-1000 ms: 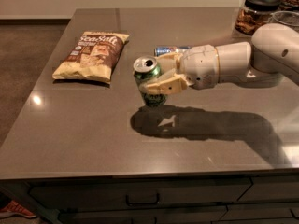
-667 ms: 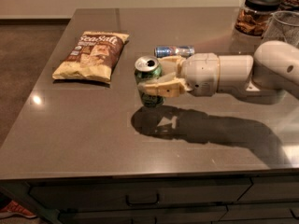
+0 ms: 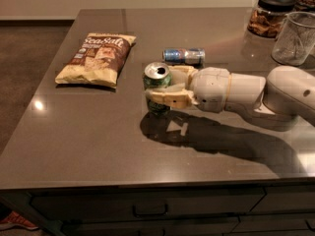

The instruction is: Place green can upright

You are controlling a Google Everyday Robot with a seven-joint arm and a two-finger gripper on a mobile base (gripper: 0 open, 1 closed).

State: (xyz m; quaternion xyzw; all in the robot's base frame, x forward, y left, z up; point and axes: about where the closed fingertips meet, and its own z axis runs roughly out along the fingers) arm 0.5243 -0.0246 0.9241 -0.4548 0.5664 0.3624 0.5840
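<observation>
The green can point(image 3: 157, 85) stands upright near the middle of the dark table point(image 3: 88, 132), silver top up, its base on or just above the surface. My gripper point(image 3: 165, 86) reaches in from the right and is shut on the can, one cream finger point(image 3: 167, 98) across its front and the other behind it. The white arm point(image 3: 256, 93) runs off to the right edge.
A blue-and-silver can point(image 3: 183, 55) lies on its side just behind the gripper. A Sea Salt chips bag point(image 3: 97, 58) lies at the left. A jar with a black lid point(image 3: 269, 14) and a clear glass cup point(image 3: 296, 37) stand at the back right.
The arm has lowered and straightened, and the green can has come down with it, turning from a slight tilt to upright in the gripper.
</observation>
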